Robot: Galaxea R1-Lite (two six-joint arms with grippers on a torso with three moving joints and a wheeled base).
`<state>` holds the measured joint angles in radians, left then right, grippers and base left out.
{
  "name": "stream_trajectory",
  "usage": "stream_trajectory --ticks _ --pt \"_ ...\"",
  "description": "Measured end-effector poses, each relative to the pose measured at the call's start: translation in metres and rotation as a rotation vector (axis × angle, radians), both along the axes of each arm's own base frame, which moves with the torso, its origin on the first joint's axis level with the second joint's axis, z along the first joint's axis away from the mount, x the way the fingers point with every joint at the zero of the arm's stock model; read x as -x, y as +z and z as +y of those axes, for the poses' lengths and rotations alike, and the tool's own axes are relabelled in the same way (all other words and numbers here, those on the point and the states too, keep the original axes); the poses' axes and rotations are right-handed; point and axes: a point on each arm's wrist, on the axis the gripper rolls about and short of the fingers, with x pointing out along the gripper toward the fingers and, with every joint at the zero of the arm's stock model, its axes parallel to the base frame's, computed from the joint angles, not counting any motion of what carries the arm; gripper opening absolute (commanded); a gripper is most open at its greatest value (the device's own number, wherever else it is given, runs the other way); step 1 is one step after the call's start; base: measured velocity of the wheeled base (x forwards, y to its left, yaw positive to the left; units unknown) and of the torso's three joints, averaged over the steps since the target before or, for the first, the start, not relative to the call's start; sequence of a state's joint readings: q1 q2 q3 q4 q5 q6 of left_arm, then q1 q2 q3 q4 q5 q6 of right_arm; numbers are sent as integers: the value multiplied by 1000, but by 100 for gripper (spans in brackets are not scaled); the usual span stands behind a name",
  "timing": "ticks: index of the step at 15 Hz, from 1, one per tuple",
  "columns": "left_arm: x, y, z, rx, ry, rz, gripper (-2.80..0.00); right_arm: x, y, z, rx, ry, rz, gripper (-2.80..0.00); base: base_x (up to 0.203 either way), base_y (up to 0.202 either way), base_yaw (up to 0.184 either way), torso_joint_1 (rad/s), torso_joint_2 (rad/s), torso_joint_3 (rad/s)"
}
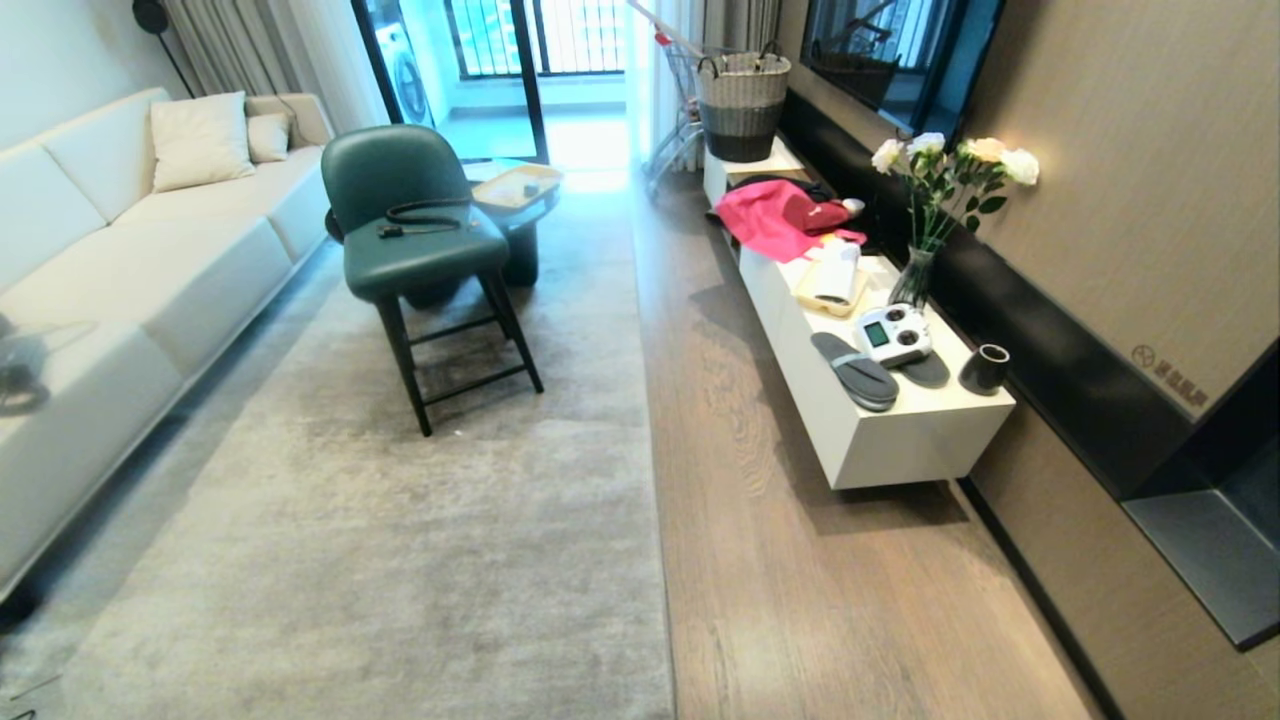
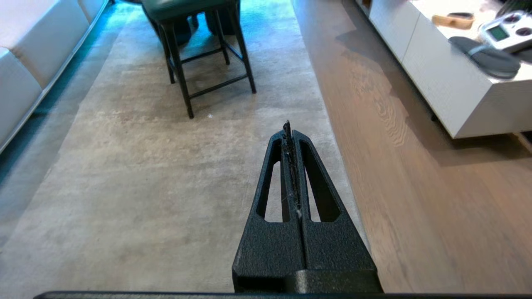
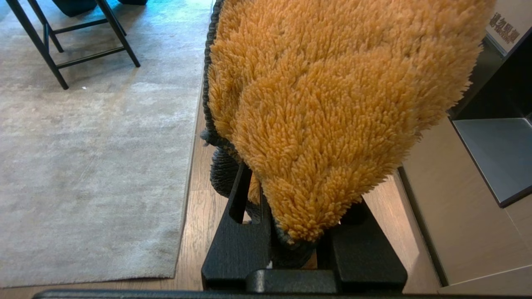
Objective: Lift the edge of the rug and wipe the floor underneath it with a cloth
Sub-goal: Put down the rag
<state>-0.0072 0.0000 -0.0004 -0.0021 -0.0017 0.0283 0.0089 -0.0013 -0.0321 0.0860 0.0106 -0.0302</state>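
On the floor (image 1: 800,560) lies the rug, large, probably heavy and limp; its rug edge (image 3: 189,166) offers the corner for gripping. Right end effector (image 3: 291,232) pinches the soft, light cloth (image 3: 332,104). Left end effector (image 2: 289,137) is closed, empty.

A home living room: a cream sofa (image 1: 130,250) with cushions faces a wall-mounted television (image 1: 890,55) above a low white cabinet (image 1: 900,430), a large grey rug (image 1: 400,520) on wood-plank floor (image 1: 800,560), balcony door (image 1: 500,60) beyond.
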Motion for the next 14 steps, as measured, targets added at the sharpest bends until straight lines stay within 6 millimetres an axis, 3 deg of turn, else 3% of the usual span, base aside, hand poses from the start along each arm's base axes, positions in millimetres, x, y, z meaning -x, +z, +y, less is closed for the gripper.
stream_trajectory --ticks 3,14 --pt "0 0 0 1 0 1 -280 0 0 0 0 -1 0 -280 1 -63 10 0 0 0" --pt "0 0 0 2 0 1 -280 0 0 0 0 0 -1 -280 0 -194 2 3 0 2"
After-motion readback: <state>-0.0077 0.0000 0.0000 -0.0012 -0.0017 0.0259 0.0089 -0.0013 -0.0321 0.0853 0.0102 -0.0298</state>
